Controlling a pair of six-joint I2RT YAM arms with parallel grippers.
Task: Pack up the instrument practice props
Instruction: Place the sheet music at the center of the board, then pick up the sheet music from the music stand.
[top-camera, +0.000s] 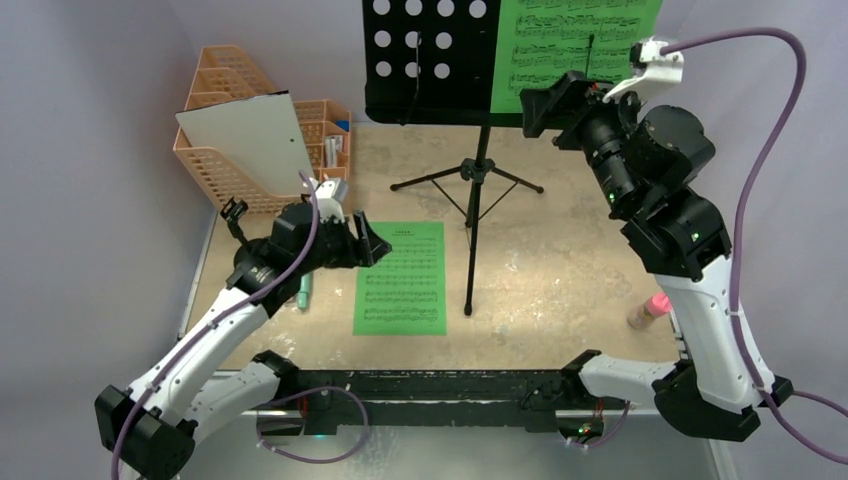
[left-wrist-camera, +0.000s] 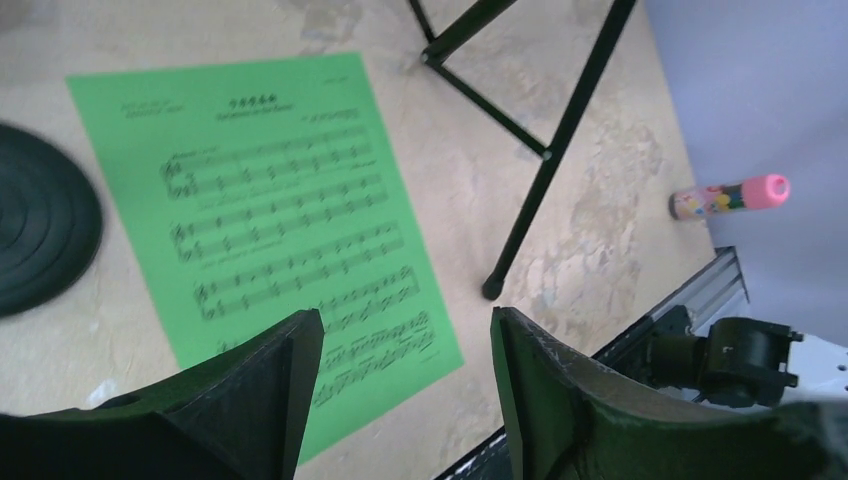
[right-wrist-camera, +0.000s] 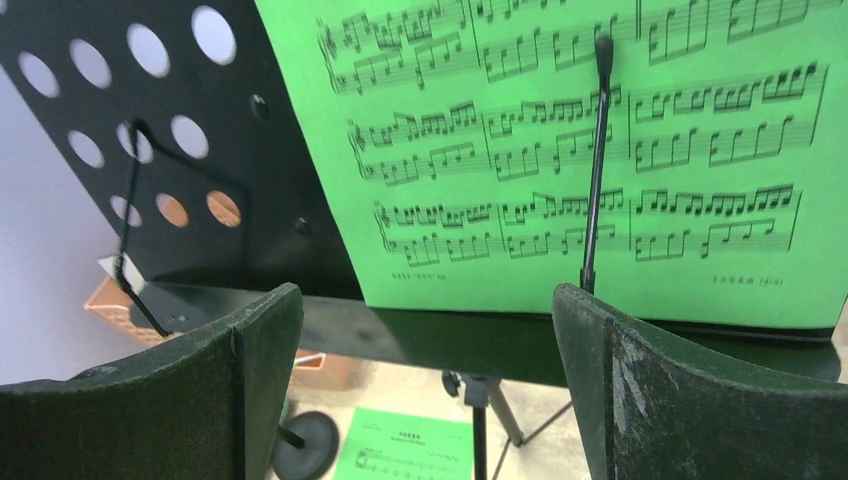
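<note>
The black hole-punched music desk (top-camera: 430, 60) stands on its tripod (top-camera: 470, 180) at the back. One green page (top-camera: 575, 45) rests on its ledge, held by a thin wire arm (right-wrist-camera: 597, 170). My right gripper (right-wrist-camera: 425, 310) hangs open just in front of that ledge, empty. A second green page (top-camera: 400, 278) lies flat on the table. My left gripper (left-wrist-camera: 405, 330) hovers open over the page's far left corner, holding nothing. A black round-based holder (left-wrist-camera: 40, 230) sits left of that page. The pink-capped tube (top-camera: 650, 310) lies at the right edge. The mint microphone (top-camera: 304, 292) pokes out under my left arm.
An orange mesh organizer (top-camera: 240, 150) stands at the back left with a grey-white board (top-camera: 250, 135) leaning in it. The tripod's legs (left-wrist-camera: 545, 160) spread over the table's middle. A black rail (top-camera: 430, 385) runs along the near edge.
</note>
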